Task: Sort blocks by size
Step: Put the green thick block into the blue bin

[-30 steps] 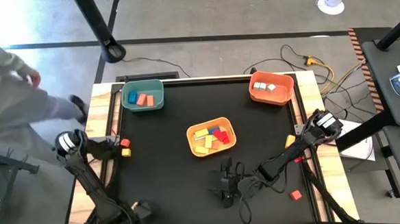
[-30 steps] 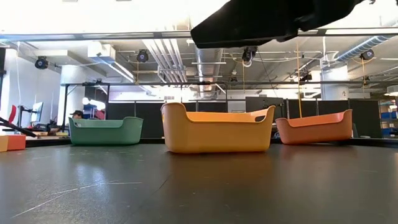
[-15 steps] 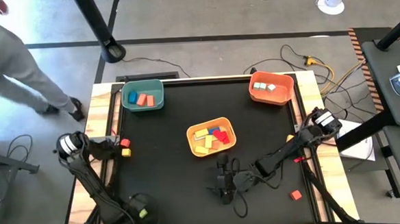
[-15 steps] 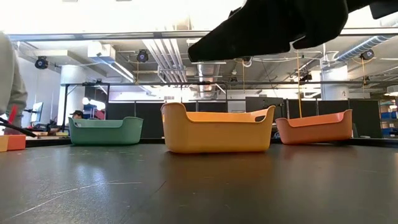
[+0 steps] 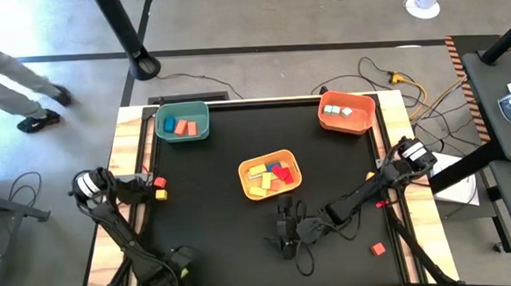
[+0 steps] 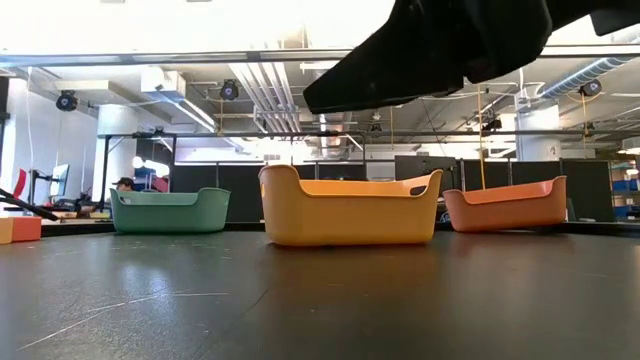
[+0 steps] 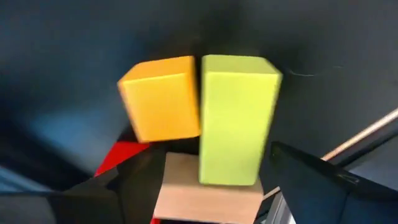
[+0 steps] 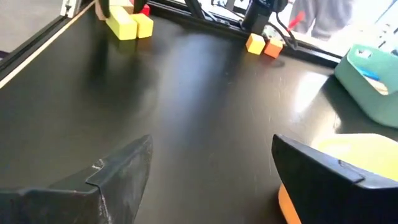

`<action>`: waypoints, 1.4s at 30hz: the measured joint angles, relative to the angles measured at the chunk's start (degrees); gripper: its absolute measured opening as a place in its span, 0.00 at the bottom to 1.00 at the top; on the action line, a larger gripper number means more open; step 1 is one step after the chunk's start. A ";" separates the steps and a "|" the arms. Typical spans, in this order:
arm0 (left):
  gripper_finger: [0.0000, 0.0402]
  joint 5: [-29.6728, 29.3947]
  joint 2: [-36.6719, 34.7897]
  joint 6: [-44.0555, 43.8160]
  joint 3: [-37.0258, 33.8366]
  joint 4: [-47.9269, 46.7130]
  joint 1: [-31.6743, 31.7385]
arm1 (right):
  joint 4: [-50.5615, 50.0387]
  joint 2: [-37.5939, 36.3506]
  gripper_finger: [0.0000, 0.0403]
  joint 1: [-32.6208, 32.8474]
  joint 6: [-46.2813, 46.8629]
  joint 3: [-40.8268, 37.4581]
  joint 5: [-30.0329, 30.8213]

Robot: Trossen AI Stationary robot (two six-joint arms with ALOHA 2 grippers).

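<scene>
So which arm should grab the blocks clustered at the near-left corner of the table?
Left, probably. The left gripper is already at that corner, its open fingers either side of the yellow-green block, with the yellow block next to it. The right gripper is open and empty near the table's middle front.

No words, labels, brand marks, numbers or signs can be read in any view. The blocks (image 7: 236, 118), the bins (image 6: 349, 206) and the black worktop (image 5: 216, 224) carry only plain colour, and the room behind shows nothing that can be made out as lettering.
</scene>
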 joint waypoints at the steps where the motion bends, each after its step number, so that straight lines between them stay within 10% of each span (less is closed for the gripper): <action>1: 0.69 -0.56 0.00 1.19 -0.21 0.78 0.05 | -0.17 0.00 0.81 0.00 0.38 -0.01 0.01; 7: 0.64 -3.87 0.00 4.05 -1.73 1.57 0.55 | -0.33 0.00 0.82 0.00 2.21 -0.09 0.00; 16: 0.30 -3.80 0.00 9.17 -2.05 1.27 2.26 | -0.42 0.00 0.77 0.00 2.80 -0.09 0.01; 25: 0.28 -1.49 -0.04 27.72 10.51 -11.00 7.03 | -1.36 0.00 0.74 0.00 2.47 -0.11 0.01; 35: 0.30 -25.41 -0.09 54.82 17.78 -30.07 27.70 | -1.49 0.00 0.77 0.00 0.89 -0.11 0.02; 42: 0.30 -41.48 -1.41 71.41 16.60 -34.02 53.04 | -3.47 0.00 0.78 0.06 0.63 -0.11 0.04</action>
